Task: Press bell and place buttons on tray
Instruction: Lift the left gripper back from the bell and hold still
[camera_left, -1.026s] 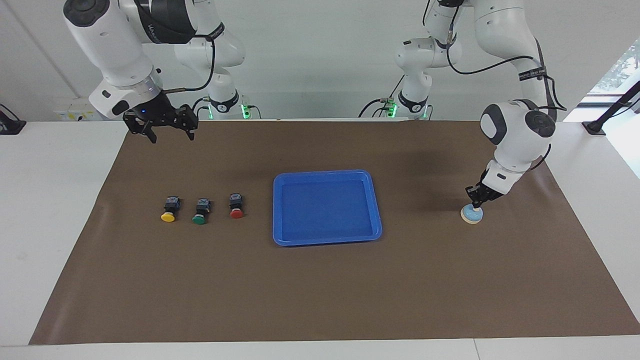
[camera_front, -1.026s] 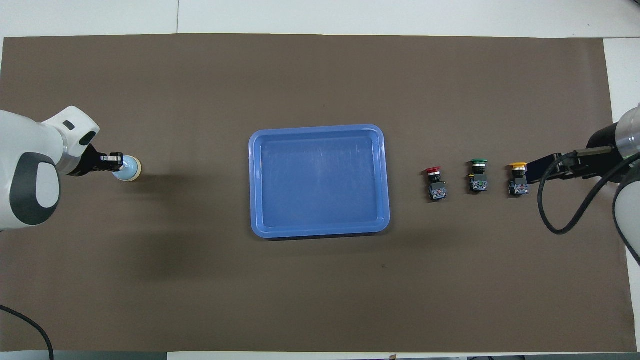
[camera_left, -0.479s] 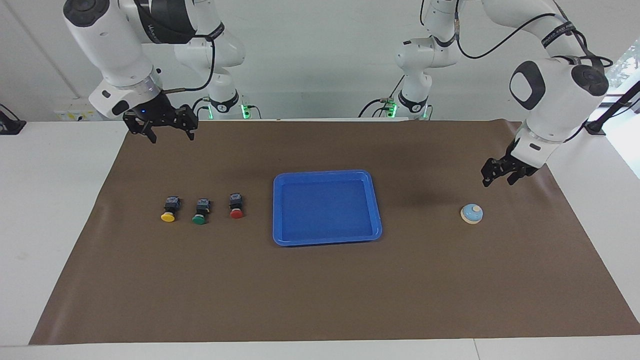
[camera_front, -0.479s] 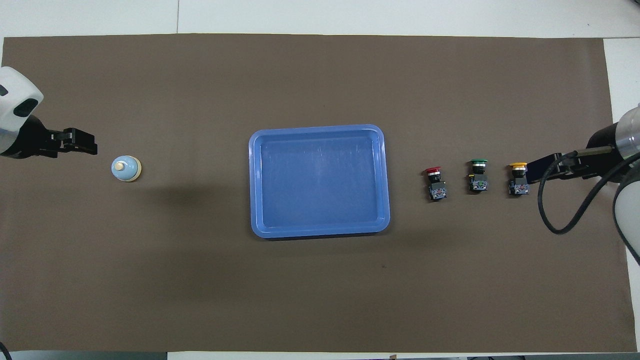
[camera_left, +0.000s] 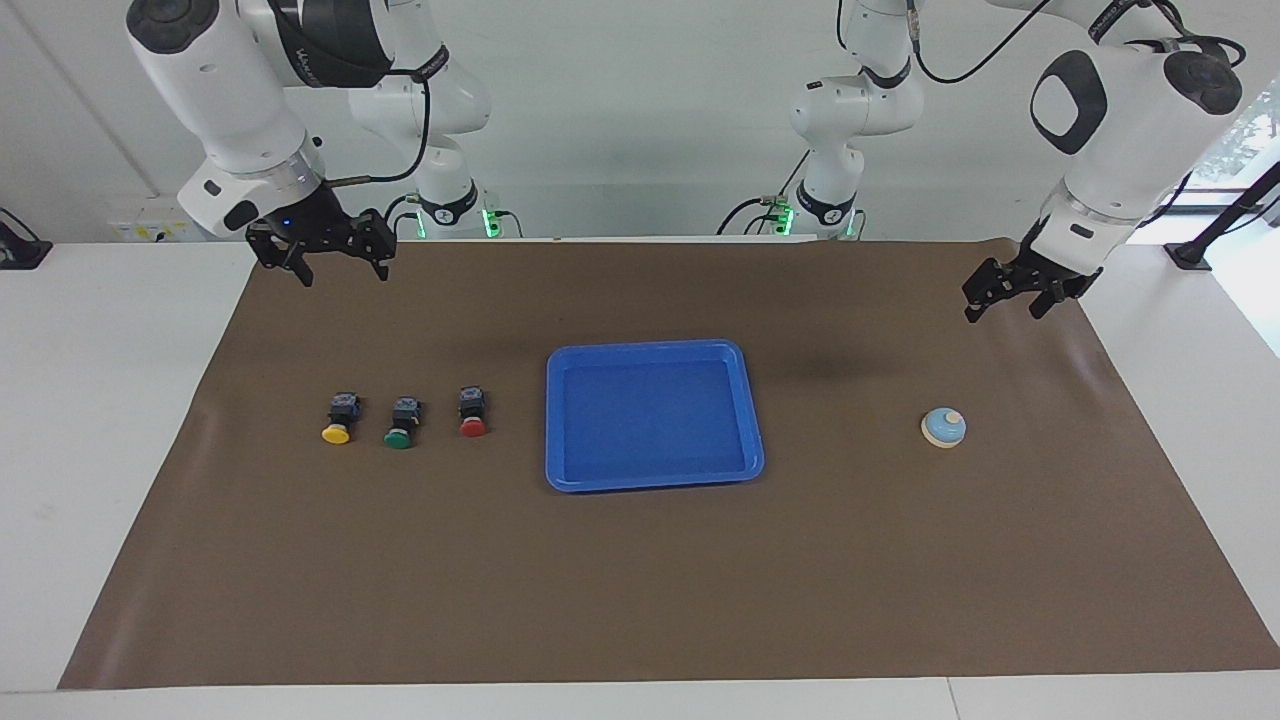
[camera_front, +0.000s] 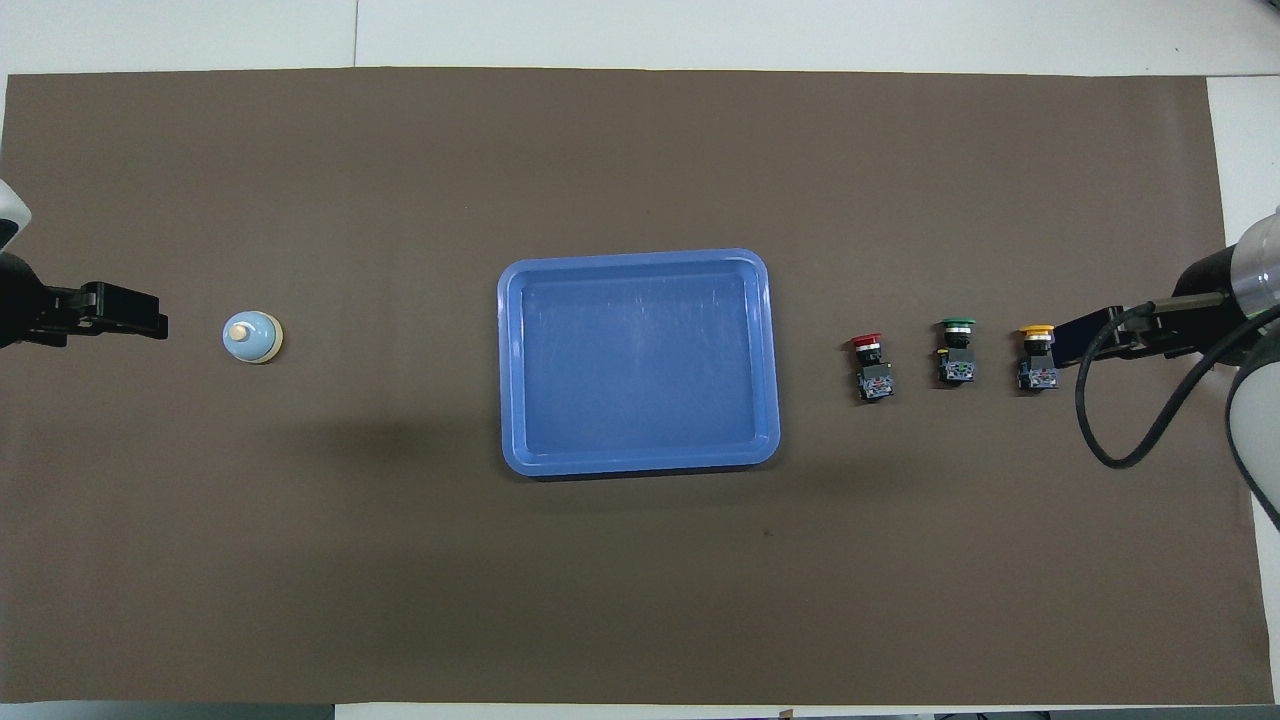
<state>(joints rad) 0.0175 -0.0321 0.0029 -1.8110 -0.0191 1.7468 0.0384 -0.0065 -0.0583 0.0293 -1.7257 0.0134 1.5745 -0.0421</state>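
My right gripper (camera_left: 336, 270) waits up, jaws open, holding nothing; yellow (camera_left: 337, 433), green (camera_left: 399, 438), red buttons (camera_left: 472, 426) sit on the tabletop (camera_left: 640, 600) below them, then the tray (camera_left: 655, 481). Bell (camera_left: 943, 428) sits below my left gripper (camera_left: 1005, 303), jaws open.

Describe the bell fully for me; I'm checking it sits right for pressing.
The bell is a small round light-blue dome on a cream base rim, with a cream knob on top. It looks like smooth plastic or painted metal. It stands upright on the brown mat, toward the left arm's end of the table, apart from the blue tray and level with it. Nothing touches it: the left gripper hangs open in the air above the mat, clear of it.
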